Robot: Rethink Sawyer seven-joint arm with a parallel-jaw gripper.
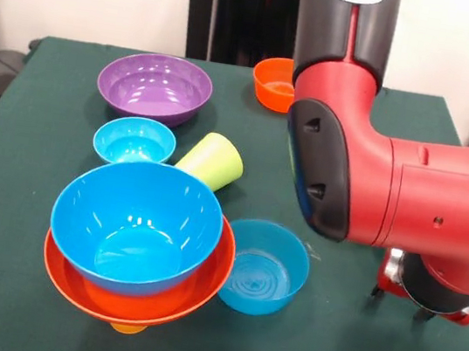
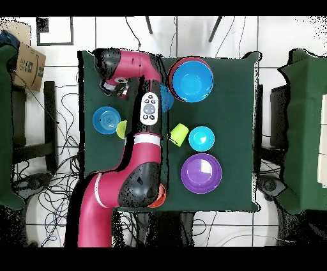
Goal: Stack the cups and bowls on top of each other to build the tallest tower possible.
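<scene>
The tower stands at the front left: a big blue bowl point(image 1: 135, 222) nested in a wider orange bowl point(image 1: 135, 300) over an orange cup point(image 1: 128, 328). It also shows in the overhead view point(image 2: 193, 82). A lime green cup point(image 1: 212, 162) lies on its side behind it. A medium blue bowl point(image 1: 263, 268) sits right of the tower. My gripper point(image 1: 421, 302) hangs low at the right, under the red wrist, apart from the tower; in the overhead view it point(image 2: 116, 87) is near a second medium blue bowl point(image 2: 104, 119) and a pale yellow cup point(image 2: 122, 129).
A purple bowl point(image 1: 154, 84) and a small blue bowl point(image 1: 134, 140) sit at the back left, a small orange bowl point(image 1: 274, 83) at the back middle. The thick red arm point(image 1: 391, 190) hides the table's right side. The table's green cloth point(image 1: 33, 163) ends near the tower's front.
</scene>
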